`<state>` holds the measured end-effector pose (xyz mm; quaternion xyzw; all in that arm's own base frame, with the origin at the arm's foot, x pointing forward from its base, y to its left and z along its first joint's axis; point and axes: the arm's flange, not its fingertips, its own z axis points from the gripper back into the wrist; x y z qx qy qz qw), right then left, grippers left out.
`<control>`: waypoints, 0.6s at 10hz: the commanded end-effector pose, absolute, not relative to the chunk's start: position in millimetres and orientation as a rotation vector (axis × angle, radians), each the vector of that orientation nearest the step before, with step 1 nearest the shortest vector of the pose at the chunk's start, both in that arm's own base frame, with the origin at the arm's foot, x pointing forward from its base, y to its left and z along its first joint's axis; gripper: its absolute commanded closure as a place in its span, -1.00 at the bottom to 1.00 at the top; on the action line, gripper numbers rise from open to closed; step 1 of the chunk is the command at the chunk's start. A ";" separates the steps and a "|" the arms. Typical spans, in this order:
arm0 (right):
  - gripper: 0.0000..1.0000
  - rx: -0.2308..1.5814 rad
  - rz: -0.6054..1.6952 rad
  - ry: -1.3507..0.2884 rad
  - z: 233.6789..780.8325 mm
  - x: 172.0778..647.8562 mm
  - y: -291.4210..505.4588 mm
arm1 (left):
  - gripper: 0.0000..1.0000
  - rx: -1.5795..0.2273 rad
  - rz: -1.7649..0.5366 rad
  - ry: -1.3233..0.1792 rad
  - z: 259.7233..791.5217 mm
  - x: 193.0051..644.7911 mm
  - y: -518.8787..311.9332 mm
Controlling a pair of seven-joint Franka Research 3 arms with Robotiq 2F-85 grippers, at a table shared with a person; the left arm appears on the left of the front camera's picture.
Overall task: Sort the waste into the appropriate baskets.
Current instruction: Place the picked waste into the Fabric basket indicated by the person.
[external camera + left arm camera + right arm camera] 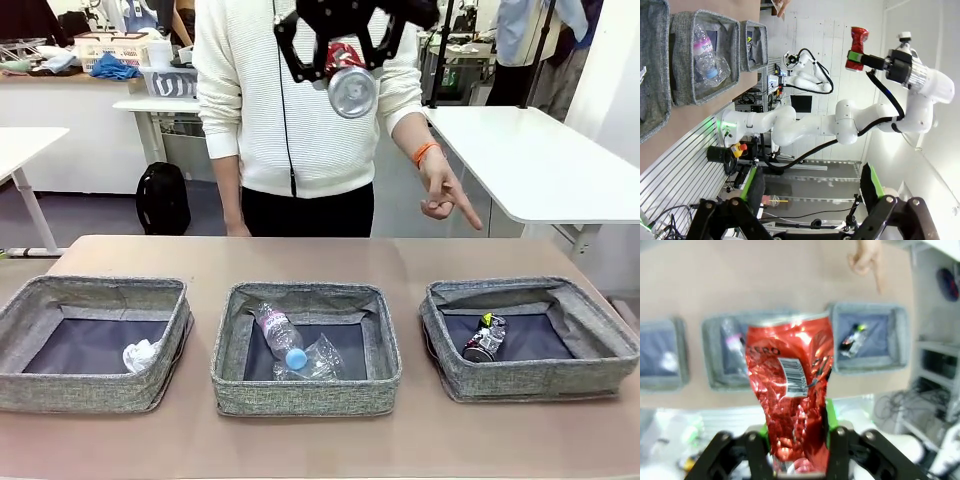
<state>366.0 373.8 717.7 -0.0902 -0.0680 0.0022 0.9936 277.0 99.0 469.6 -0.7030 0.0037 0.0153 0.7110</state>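
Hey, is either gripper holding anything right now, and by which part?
The right gripper holds the crushed red can by its lower sides, pinched between the green pads. The left gripper is open and holds nothing.

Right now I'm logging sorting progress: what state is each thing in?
crushed red can: held aloft in the right tool
left tool: open, holding nothing
bottle: lying in middle basket, capped
cup: lying beside it
paper wad: in left basket
dark can: in right basket
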 end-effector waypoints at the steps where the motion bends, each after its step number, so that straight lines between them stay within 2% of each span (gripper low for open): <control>1: 0.25 -0.044 -0.039 -0.087 647.3 343.1 247.5 | -1.00 -1.578 0.013 -0.005 471.4 275.0 98.7; 4: 0.25 0.074 -0.034 -0.109 586.9 306.3 122.9 | -1.00 -1.578 0.013 -0.005 471.4 275.0 98.7; 6: 0.25 0.185 -0.112 -0.220 531.5 293.9 51.5 | -1.00 -1.578 0.013 -0.005 471.4 275.0 98.7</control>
